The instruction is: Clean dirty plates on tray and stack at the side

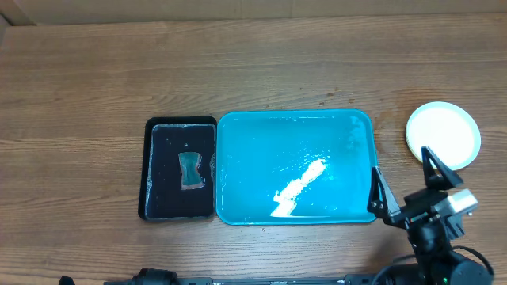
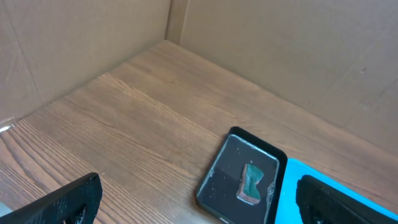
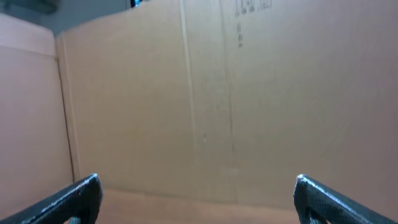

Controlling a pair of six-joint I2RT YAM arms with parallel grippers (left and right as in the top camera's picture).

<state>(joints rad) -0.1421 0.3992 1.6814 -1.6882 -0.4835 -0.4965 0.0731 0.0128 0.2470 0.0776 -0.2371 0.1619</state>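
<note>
A round plate (image 1: 443, 134), white all over, lies on the table (image 1: 261, 71) right of the tray (image 1: 238, 158) and apart from it; whether others sit beneath it I cannot tell. The tray lies mid-table, a white streak on its glossy floor. The right gripper (image 1: 399, 161) hovers spread between tray and plate. Touching the tray's left side, a black tray (image 1: 158, 170) holds a sponge (image 1: 191, 171). The left gripper (image 2: 199, 180) is spread too.

Open tabletop (image 1: 238, 71) far side and left. Black tray (image 1: 162, 202) and tray (image 1: 253, 158) block mid-front, no gap between. Plates (image 1: 443, 134) right; cardboard wall (image 2: 280, 56) behind.
</note>
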